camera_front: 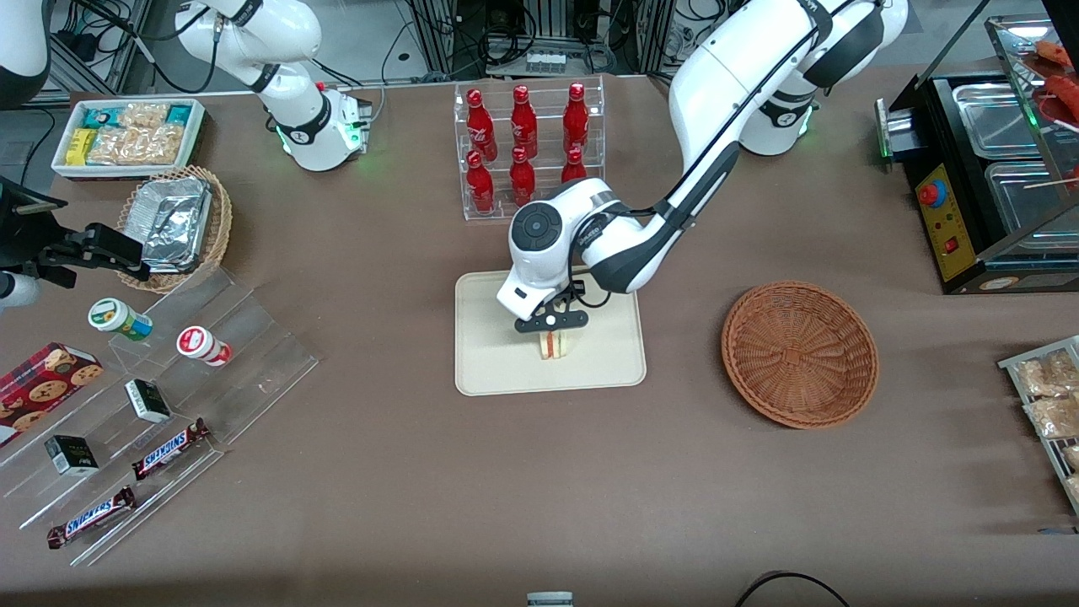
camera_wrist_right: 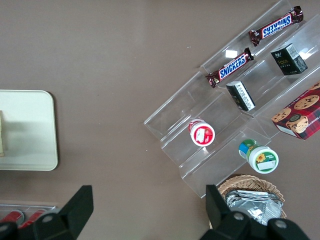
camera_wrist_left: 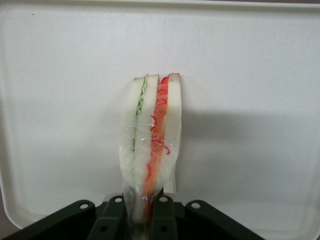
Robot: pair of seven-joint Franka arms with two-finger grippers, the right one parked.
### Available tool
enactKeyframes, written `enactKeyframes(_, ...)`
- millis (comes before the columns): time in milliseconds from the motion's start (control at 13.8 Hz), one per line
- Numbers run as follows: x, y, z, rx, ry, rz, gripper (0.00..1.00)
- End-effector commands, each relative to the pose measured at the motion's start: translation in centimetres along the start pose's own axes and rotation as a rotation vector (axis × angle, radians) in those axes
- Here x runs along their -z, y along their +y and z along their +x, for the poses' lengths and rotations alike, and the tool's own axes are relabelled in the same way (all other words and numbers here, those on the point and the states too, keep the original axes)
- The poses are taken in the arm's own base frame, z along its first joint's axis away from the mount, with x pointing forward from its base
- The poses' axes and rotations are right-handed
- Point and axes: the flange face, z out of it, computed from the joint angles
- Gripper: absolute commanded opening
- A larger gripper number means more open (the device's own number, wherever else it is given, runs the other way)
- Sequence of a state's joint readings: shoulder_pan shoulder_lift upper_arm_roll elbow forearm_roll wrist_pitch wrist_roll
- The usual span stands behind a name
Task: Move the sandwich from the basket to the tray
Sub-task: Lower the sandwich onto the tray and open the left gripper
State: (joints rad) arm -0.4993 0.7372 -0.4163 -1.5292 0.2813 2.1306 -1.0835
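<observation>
Your gripper (camera_front: 552, 330) pinches the sandwich (camera_front: 552, 344) over the tray (camera_front: 489, 371), seemingly touching it. You're at the set-down: spread the fingers, then lift straight up.

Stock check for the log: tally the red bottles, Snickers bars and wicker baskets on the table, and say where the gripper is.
Red bottles: 6
Snickers bars: 2
Wicker baskets: 2 (brown one empty, tan one with foil containers)
Total: 10
The gripper is over the tray, shut on the sandwich.
</observation>
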Motion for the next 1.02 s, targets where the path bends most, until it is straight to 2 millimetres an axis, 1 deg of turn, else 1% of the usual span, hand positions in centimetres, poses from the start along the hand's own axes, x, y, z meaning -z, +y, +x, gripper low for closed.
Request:
enactKeyframes(0, 0.6, 0.6, 0.4, 0.013, 0.029, 0.001, 0.99)
enactKeyframes(73, 1.1, 0.4, 0.6, 0.019, 0.032, 0.000, 0.99)
enactKeyframes(145, 2.0, 0.2, 0.8, 0.025, 0.040, -0.003, 1.00)
enactKeyframes(291, 6.1, -0.8, 0.7, 0.045, 0.051, 0.022, 1.00)
enactKeyframes(364, 9.2, -2.0, 1.5, 0.075, 0.072, 0.026, 1.00)
enactKeyframes(436, 11.4, -3.4, 2.4, 0.134, 0.089, 0.024, 1.00)
enactKeyframes(509, 14.3, -4.9, 3.0, 0.186, 0.113, 0.020, 1.00)
enactKeyframes(582, 16.4, -6.8, 3.5, 0.223, 0.118, 0.046, 1.00)
enactKeyframes(727, 20.5, -10.0, 3.3, 0.276, 0.114, 0.101, 1.00)
enactKeyframes(800, 22.5, -11.9, 3.6, 0.296, 0.122, 0.113, 1.00)
enactKeyframes(873, 24.5, -14.8, 4.8, 0.333, 0.126, 0.123, 1.00)
enactKeyframes(945, 26.2, -17.0, 5.4, 0.332, 0.124, 0.128, 1.00)
